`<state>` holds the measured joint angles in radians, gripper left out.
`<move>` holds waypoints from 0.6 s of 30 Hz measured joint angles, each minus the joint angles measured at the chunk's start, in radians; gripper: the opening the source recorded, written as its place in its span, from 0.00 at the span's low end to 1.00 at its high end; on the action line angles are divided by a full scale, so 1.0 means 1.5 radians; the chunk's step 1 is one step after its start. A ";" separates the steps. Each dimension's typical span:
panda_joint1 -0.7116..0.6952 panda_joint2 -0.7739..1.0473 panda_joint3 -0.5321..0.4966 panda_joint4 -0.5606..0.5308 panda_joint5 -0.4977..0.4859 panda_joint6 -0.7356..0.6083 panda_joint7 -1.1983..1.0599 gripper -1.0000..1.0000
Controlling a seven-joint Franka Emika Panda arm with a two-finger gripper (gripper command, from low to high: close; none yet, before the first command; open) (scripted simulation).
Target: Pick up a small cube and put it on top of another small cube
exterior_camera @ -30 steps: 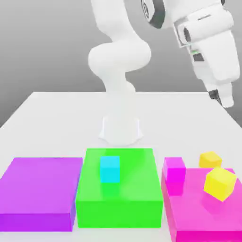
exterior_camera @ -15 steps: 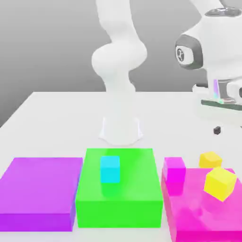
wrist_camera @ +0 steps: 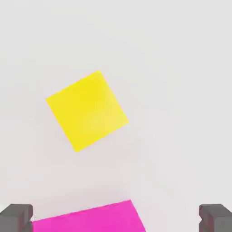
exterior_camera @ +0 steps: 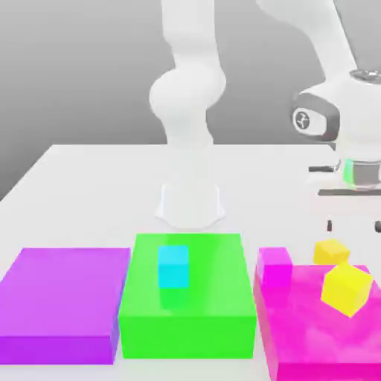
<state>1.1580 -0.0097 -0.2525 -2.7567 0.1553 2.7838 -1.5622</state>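
The small golden-yellow cube (exterior_camera: 331,251) rests on the white table just behind the pink block, at the exterior view's right. My gripper (exterior_camera: 352,225) hangs just above it, pointing down, open and holding nothing. In the hand view the same cube (wrist_camera: 87,111) lies on the table off to one side of the line between my fingertips (wrist_camera: 16,217), with the gripper (wrist_camera: 116,218) spread wide. The small cyan cube (exterior_camera: 173,266) stands on the green block (exterior_camera: 186,312) in the middle.
A purple flat block (exterior_camera: 59,301) lies at the exterior view's left. The pink flat block (exterior_camera: 320,335) at the right carries a small magenta cube (exterior_camera: 275,266) and a brighter lemon-yellow cube (exterior_camera: 346,289). The arm's white base (exterior_camera: 190,201) stands behind the green block.
The hand has turned to point straight down and has dropped from high at the right to just above the golden-yellow cube. The jaws have stayed open; no cube has moved.
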 joint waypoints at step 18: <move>0.021 0.000 0.016 -0.003 -0.122 0.029 -0.094 0.50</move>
<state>1.1889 -0.0090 -0.2290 -2.7607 -0.0274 2.8279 -1.7037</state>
